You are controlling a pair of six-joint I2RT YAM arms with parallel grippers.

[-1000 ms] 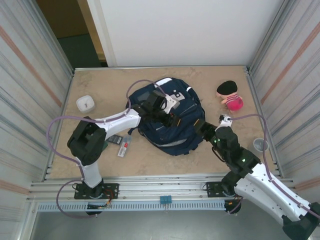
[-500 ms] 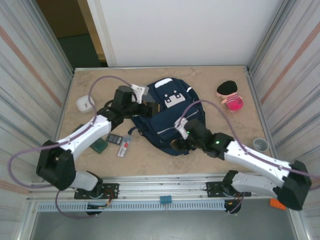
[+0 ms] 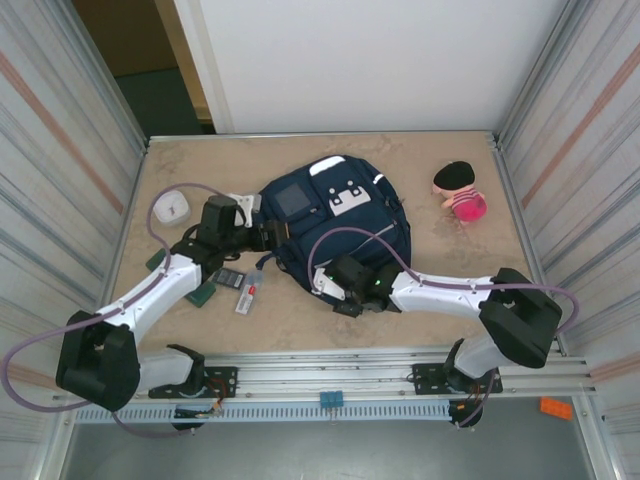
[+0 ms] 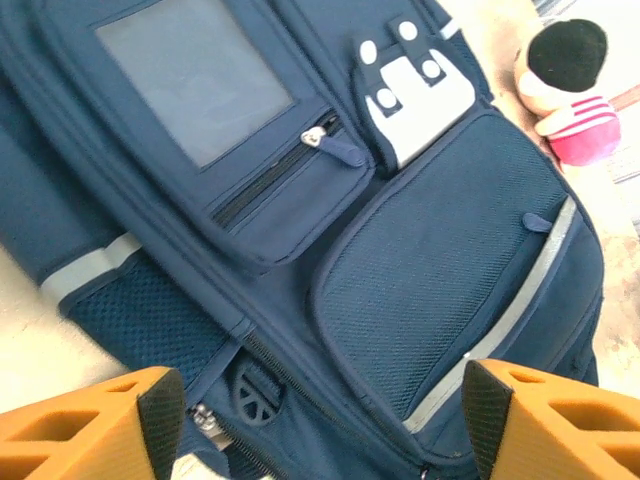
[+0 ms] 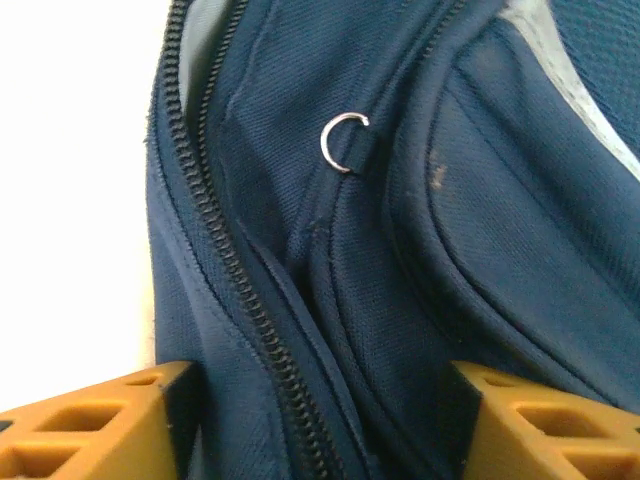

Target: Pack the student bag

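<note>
**Both grippers at the bag**

The student bag [image 3: 345, 215] lies front-up in the middle of the table [image 3: 200, 170]. The left gripper [image 4: 322, 415] faces its pockets, fingers wide apart. The right gripper [image 5: 320, 405] is also spread, straddling the zipper seam at the bag's near edge.

Beige marbled tabletop [image 3: 200, 160]; striped side curtains [image 3: 60, 150]; white back panel [image 3: 370, 60]; dark opening [image 3: 165, 100] upper left.
</note>
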